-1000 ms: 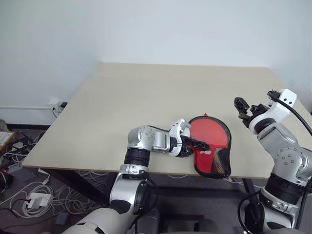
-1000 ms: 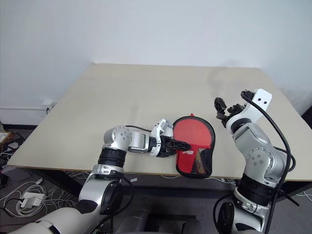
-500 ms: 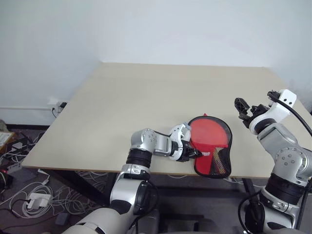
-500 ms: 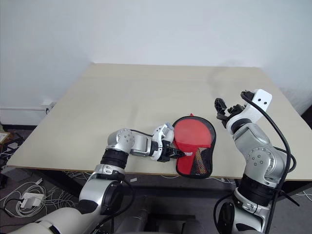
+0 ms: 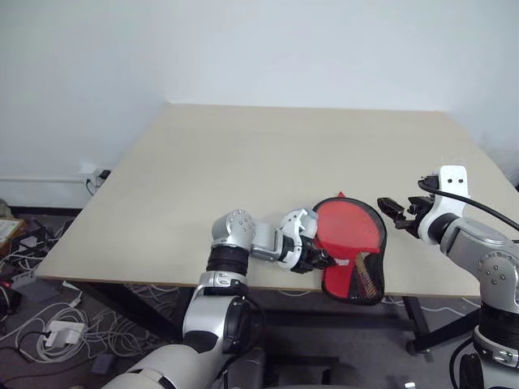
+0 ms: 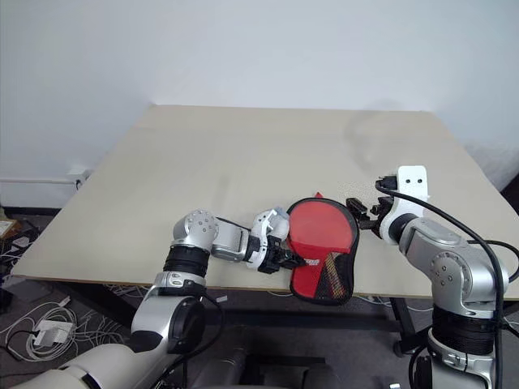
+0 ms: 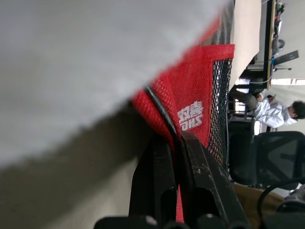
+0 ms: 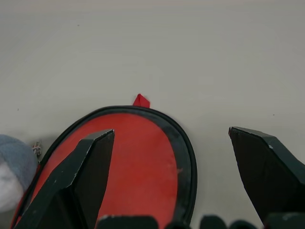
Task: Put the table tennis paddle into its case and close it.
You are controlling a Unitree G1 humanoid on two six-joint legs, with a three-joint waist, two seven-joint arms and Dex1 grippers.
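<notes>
1. The left claw (image 5: 323, 261) comes in from the left, low at the near edge of the bench (image 5: 243, 162). Its fingers are pinched together on the narrow handle end of the case (image 5: 350, 247), at the black-edged rim. The left wrist view shows the black rim and a bit of red mesh caught between the two fingers, with the white logo just beyond the fingertips.

2. The case lies flat by the near bench edge, between the two claws. Its long axis runs roughly away from the robot: the round end points toward the far side, and the narrow end with the mesh patch hangs slightly over the near edge.

3. The paddle (image 5: 349, 231) appears to sit inside the case, with its red face showing in the round part. I cannot tell from these views how far the zip is open, or where the handle lies.

4. The right claw (image 5: 395, 213) hovers just beside the round end, on its right. Its fingers are spread wide with nothing between them, and it points leftward at the case. In the right wrist view the round rim and its small red tab (image 8: 141, 100) lie straight ahead between the fingers.

5. Judgement: the left arm anchors the narrow end, so the right claw is the nearer one to work the round rim, reaching leftward along the black edge.
</notes>
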